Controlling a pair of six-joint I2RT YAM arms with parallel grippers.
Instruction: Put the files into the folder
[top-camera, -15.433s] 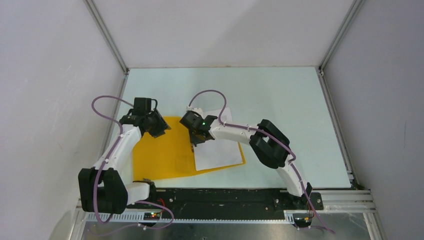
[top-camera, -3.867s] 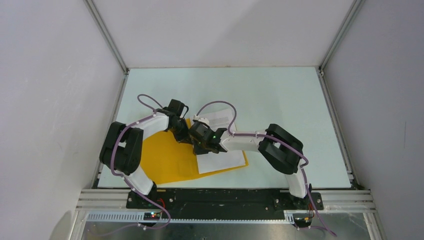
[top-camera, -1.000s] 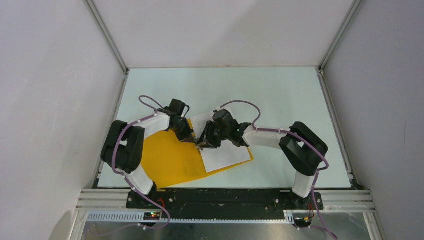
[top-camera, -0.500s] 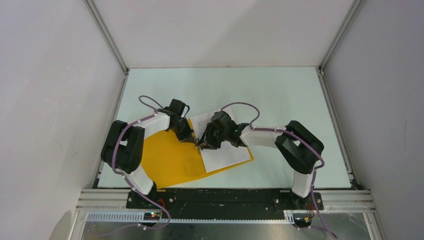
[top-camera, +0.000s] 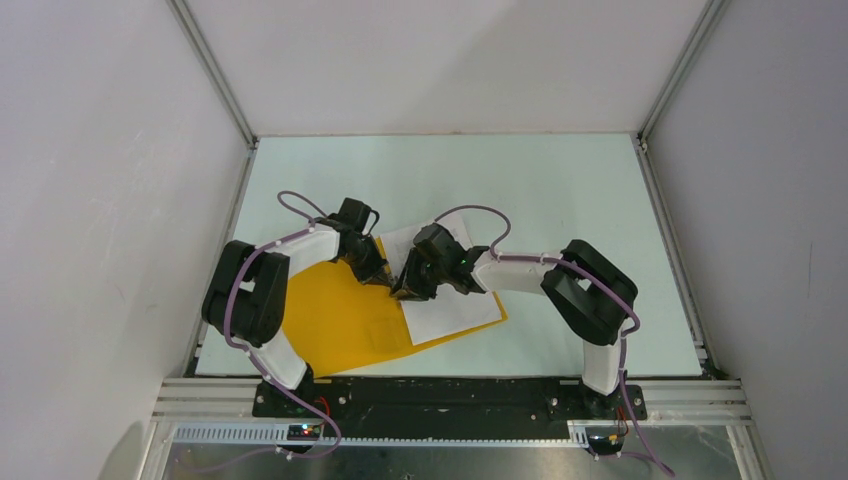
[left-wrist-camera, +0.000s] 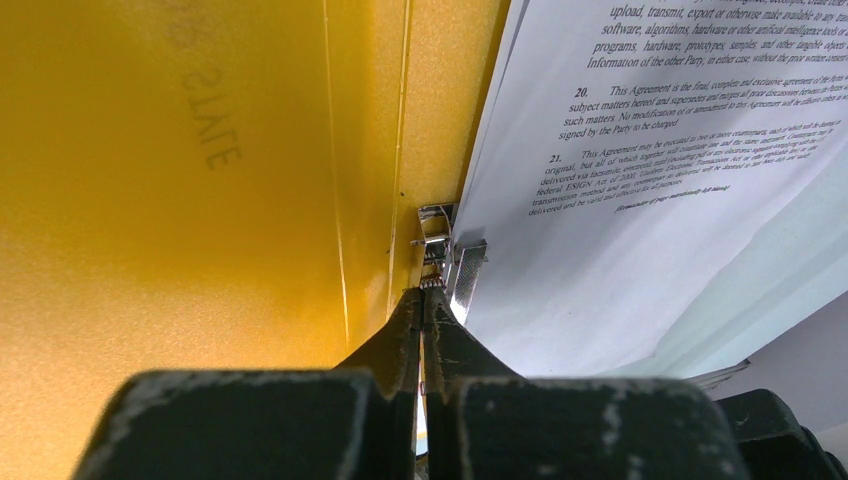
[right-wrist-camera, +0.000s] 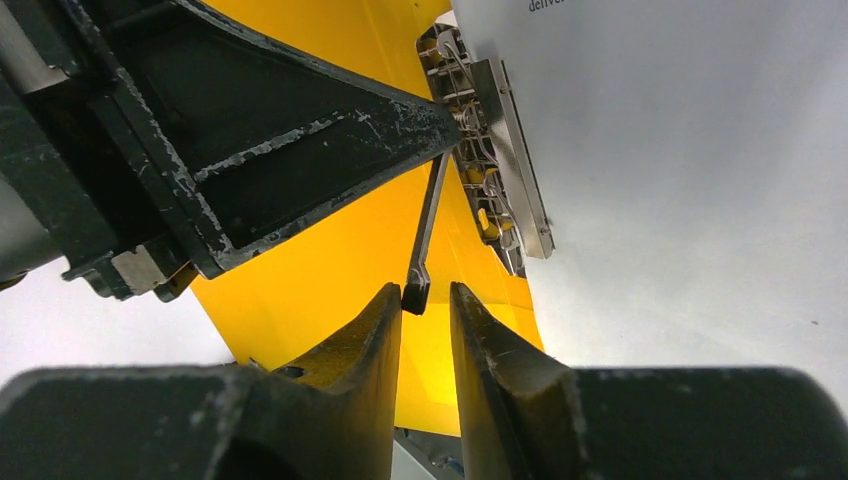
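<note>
The orange-yellow folder (top-camera: 335, 322) lies open at the table's front left, and the files (top-camera: 455, 305), white printed sheets, lie on its right half. My left gripper (top-camera: 385, 280) is shut, its tips (left-wrist-camera: 424, 288) against the metal clip (left-wrist-camera: 455, 265) at the folder's spine (left-wrist-camera: 400, 150). In the right wrist view the left fingers (right-wrist-camera: 300, 130) press at the clip (right-wrist-camera: 500, 170), and a thin metal lever (right-wrist-camera: 428, 225) stands out from it. My right gripper (right-wrist-camera: 428, 295) is narrowly open, its tips on either side of the lever's end. The folder's faint lettering is in view.
The pale green table (top-camera: 560, 200) is enclosed by white walls with metal corner posts (top-camera: 215, 75). Both arms meet over the folder's spine, wrists close together. Purple cables (top-camera: 470, 215) loop above the wrists.
Over the last second my right wrist has shifted slightly left toward the clip. The left gripper has stayed at the spine. Earlier it was over the folder's left corner.
</note>
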